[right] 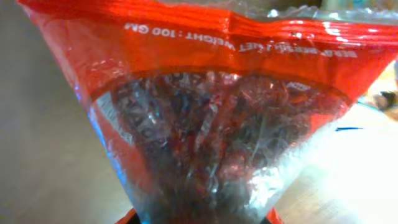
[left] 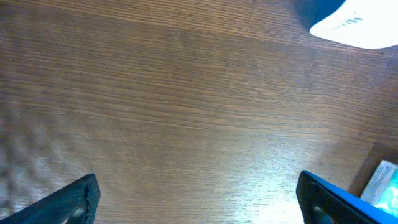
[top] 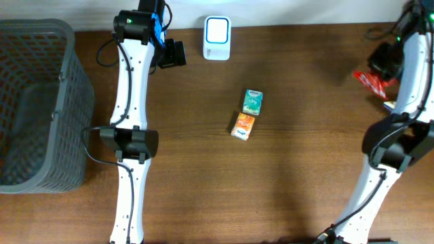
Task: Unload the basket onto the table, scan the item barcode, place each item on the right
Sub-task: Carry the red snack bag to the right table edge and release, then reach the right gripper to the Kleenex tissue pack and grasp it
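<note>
Red plastic pouch (right: 205, 124) with a clear window and dark, stringy contents is pinched between the right fingers (top: 381, 70), which are drawn narrow on the end nearest them. In the right wrist view it fills almost everything ahead of those fingers. Its sealed red band lies farthest from them and carries white print that reads upside down. From overhead the pouch shows just beyond the right fingers, over the brown wooden tabletop (top: 305, 163). Whether it touches the wood I cannot tell.

The left fingers (top: 173, 54) are spread wide with nothing between them; the left wrist view shows only bare wood grain in the gap. A white rounded scanner unit (top: 217, 37) stands near them, ahead and off to one side, well apart from the right fingers and the pouch.

A small green packet (top: 252, 102) and a small orange packet (top: 243, 126) lie just beside each other on the tabletop, between the two pairs of fingers. A corner of the green one shows past one left fingertip in the wrist view.

A grey plastic lattice basket (top: 41, 102) sits well apart from the left fingers, on the side away from the scanner.
</note>
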Available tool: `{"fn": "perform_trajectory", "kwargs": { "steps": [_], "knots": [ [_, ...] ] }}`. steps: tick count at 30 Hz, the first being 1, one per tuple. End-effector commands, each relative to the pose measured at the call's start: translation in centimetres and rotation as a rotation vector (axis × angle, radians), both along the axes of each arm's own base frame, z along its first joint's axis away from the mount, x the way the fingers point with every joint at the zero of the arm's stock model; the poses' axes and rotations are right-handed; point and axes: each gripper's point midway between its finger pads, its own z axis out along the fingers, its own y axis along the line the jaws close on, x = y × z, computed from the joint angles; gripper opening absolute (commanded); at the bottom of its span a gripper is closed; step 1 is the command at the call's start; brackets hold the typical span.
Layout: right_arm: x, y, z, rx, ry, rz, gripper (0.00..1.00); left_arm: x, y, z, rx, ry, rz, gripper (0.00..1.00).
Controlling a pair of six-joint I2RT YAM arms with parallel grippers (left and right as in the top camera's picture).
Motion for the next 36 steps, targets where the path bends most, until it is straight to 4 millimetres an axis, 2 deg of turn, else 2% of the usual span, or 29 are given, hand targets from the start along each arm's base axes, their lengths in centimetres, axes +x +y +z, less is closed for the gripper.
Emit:
{"fn": "perform_trajectory", "kwargs": {
  "steps": [1,3,5,7,9,11,12,14,15,16,17,18,21,23,26,29,31,32,36],
  "knots": [
    [-2.9,-3.0,-3.6,-0.013,0.105,-0.040,0.31,0.0,0.0,0.3,0.007,-0.009,-0.006,0.99],
    [-4.2,-4.1,-6.1,0.008,0.151,-0.056,0.61,0.0,0.0,0.3,0.007,-0.009,-0.006,0.99],
    [-5.4,-4.6,-6.9,0.028,0.178,-0.079,0.71,0.0,0.0,0.3,0.007,-0.009,-0.006,0.99],
    [-5.7,-4.4,-6.3,0.032,0.185,-0.077,0.72,0.0,0.0,0.3,0.007,-0.009,-0.006,0.99],
    [-5.3,-3.3,-4.9,0.050,0.152,-0.063,0.71,0.0,0.0,0.3,0.007,-0.009,-0.006,0.99],
    [-3.9,-0.8,-2.4,0.103,0.063,-0.023,0.72,0.0,0.0,0.3,0.007,-0.009,-0.006,0.99],
    [-3.1,0.7,-1.4,0.140,0.018,0.034,0.72,0.0,0.0,0.3,0.007,-0.009,-0.006,0.99],
    [-1.0,7.0,1.2,0.297,-0.112,0.311,0.72,0.0,0.0,0.3,0.007,-0.009,-0.006,0.99],
    [-0.6,11.7,2.2,0.404,-0.147,0.467,0.72,0.0,0.0,0.3,0.007,-0.009,-0.006,0.99],
    [-0.7,14.0,2.3,0.435,-0.139,0.537,0.72,0.0,0.0,0.3,0.007,-0.009,-0.006,0.99],
    [-0.8,16.2,2.0,0.438,-0.115,0.609,0.72,0.0,0.0,0.3,0.007,-0.009,-0.006,0.99],
    [-0.8,20.4,1.2,0.430,-0.079,0.744,0.72,0.0,0.0,0.3,0.007,-0.009,-0.006,0.99],
    [-0.4,26.2,-1.0,0.379,-0.038,0.886,0.72,0.0,0.0,0.3,0.007,-0.009,-0.006,0.99],
    [0.1,30.2,-2.9,0.340,-0.042,0.919,0.71,0.0,0.0,0.3,0.007,-0.009,-0.006,0.99],
    [1.0,35.1,-5.7,0.283,-0.074,0.823,0.53,0.0,0.0,0.3,0.007,-0.009,-0.006,0.99],
    [1.0,36.0,-7.2,0.119,-0.062,0.707,0.42,0.0,0.0,0.3,0.007,-0.009,-0.006,0.99],
    [1.1,36.8,-7.1,0.040,-0.076,0.711,0.42,0.0,0.0,0.3,0.007,-0.009,-0.006,0.99],
    [0.9,37.5,-7.0,-0.090,-0.087,0.704,0.41,0.0,0.0,0.3,0.007,-0.009,-0.006,0.99],
    [0.3,37.0,-7.5,-0.288,-0.108,0.614,0.40,0.0,0.0,0.3,0.007,-0.009,-0.006,0.99]
  ]
}}
